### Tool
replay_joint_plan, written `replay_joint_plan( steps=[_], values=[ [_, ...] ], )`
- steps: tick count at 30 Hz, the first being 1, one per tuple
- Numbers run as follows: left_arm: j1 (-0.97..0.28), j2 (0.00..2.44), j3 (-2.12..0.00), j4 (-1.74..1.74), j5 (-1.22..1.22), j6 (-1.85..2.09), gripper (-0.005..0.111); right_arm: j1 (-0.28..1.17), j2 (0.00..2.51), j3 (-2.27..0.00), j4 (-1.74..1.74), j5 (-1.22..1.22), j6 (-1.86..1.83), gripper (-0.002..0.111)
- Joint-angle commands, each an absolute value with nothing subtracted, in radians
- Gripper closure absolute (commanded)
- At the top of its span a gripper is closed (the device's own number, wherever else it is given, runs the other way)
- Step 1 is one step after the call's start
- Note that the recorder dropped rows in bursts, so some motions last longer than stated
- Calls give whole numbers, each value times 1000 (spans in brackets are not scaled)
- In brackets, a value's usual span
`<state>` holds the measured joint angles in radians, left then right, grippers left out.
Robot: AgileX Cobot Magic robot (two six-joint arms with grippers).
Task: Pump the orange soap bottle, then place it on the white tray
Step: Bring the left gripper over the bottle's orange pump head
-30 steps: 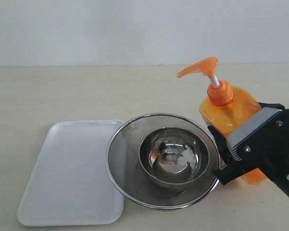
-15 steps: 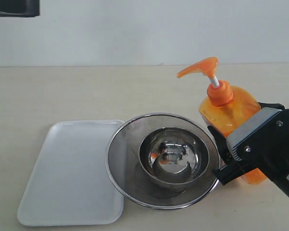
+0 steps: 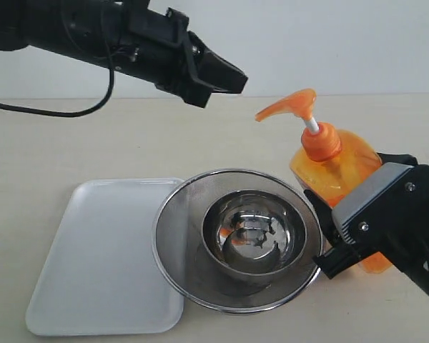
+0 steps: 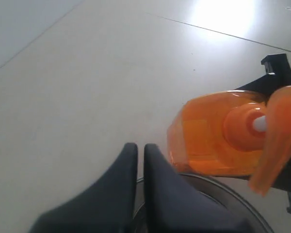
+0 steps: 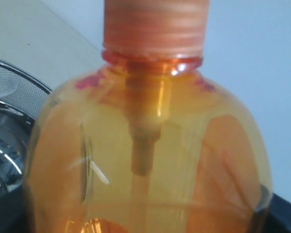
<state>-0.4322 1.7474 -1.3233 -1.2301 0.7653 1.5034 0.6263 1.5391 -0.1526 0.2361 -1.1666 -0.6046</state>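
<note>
A round steel mesh strainer (image 3: 177, 239) sits on the pale table (image 3: 71, 150) with a shiny steel bowl (image 3: 254, 239) nested inside it. The white tray (image 3: 104, 257) lies flat just beside the strainer, its right edge tucked under the strainer's rim. On the strainer's other side stands the orange soap bottle (image 3: 336, 168), leaning slightly, its pump spout (image 3: 284, 107) reaching out above the strainer's far edge. The right gripper (image 3: 327, 236) clamps the bottle's lower body, one finger close against the strainer's rim. High above and behind the strainer, the left gripper (image 3: 232, 77) hangs in the air with its jaws pressed together, pointing towards the spout.
</note>
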Motion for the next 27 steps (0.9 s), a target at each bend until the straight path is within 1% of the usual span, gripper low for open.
replay_joint_plan(
  steps=[1, 8, 12, 27],
  values=[
    [-496, 1785, -1350, -1247, 748, 1531, 102, 629, 1537, -162, 222, -1202, -632, 108],
    [-500, 1763, -1350, -1152, 835, 1414, 102, 629, 1537, -162, 225, -1194, -640, 108],
    [-500, 1739, -1350, -1071, 845, 1336, 102, 629, 1537, -162, 224, -1196, -642, 108],
    [-500, 1699, -1350, -1086, 952, 1325, 102, 629, 1537, -162, 224, -1200, -644, 108]
  ],
)
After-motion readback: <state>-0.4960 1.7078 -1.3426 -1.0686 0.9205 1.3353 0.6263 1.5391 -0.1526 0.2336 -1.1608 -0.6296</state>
